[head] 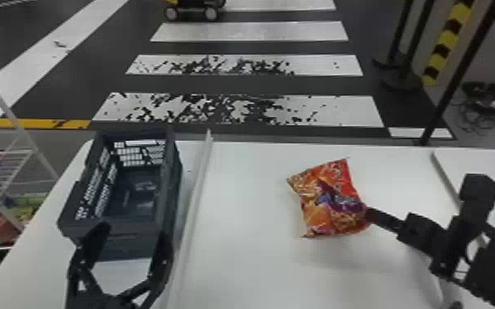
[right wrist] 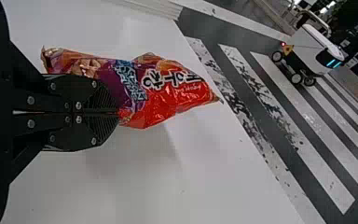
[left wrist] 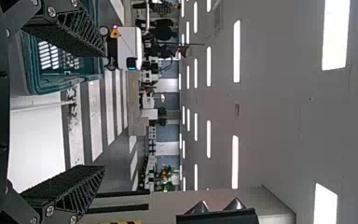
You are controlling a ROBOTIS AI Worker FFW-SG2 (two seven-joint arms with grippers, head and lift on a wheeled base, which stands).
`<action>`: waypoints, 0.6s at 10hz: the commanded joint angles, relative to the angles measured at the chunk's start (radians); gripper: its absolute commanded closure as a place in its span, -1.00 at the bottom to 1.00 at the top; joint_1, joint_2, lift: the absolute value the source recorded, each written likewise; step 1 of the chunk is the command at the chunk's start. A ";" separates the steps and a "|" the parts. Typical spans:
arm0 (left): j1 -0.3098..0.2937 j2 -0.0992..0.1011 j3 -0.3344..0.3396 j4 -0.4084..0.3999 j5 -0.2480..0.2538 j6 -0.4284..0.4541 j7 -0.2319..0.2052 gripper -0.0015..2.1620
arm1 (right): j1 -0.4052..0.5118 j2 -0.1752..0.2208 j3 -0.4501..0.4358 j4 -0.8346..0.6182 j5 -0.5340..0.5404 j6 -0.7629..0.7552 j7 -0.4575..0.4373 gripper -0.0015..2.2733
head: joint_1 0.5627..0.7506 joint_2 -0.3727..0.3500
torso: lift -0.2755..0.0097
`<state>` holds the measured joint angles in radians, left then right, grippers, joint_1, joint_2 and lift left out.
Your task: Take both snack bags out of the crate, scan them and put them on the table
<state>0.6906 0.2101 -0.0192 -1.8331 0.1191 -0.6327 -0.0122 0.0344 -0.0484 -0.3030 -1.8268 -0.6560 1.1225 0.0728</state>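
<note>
White wire is making up the shelf rack [head: 17,125], which is standing at nine o'clock from the dark plastic crate [head: 129,246]. The crate is standing on the white table [head: 250,254] and is showing its floor through the top. Close to its near end, the left gripper [head: 131,236] is pointing toward twelve o'clock; its fingers are standing wide apart and are holding nothing. Next toward the right, a pale divider strip [head: 197,197] is running along the table, beside the crate.

At four o'clock from the middle of the head view, the orange and red snack bag [head: 329,199] is hanging tilted, seemingly above the table. The right gripper [right wrist: 118,112] is pinching this bag by its edge, the fingers pressed narrow on it, and the bag is lying between nine and ten o'clock from them.

About the progress, I am judging that this bag is already out of the crate, so its taking is done. Whether its scan is done, I cannot tell. Its placing on the table is seemingly remaining. About the other bag, I cannot tell how much is remaining.
</note>
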 commanded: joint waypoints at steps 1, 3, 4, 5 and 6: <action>0.000 0.000 0.001 0.000 0.001 0.003 0.000 -0.86 | 0.004 -0.025 -0.002 -0.057 0.076 -0.003 -0.005 0.98 | 0.41 0.16 | 0.27; 0.000 0.000 0.001 0.000 -0.001 0.009 0.000 -0.86 | 0.025 -0.041 0.022 -0.135 0.210 -0.016 -0.015 0.98 | 0.41 0.02 | 0.27; -0.003 0.000 0.001 0.000 -0.001 0.012 0.000 -0.86 | 0.038 -0.050 0.059 -0.172 0.289 -0.019 -0.015 0.98 | 0.41 -0.05 | 0.27; -0.005 0.000 0.001 0.000 -0.001 0.012 0.000 -0.86 | 0.053 -0.054 0.104 -0.210 0.377 -0.031 -0.015 0.98 | 0.41 -0.10 | 0.27; -0.006 0.000 0.001 0.003 -0.001 0.012 0.000 -0.86 | 0.064 -0.057 0.150 -0.241 0.455 -0.028 -0.015 0.98 | 0.41 -0.12 | 0.27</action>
<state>0.6852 0.2103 -0.0184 -1.8315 0.1181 -0.6199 -0.0122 0.0918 -0.1037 -0.1783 -2.0497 -0.2452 1.0947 0.0583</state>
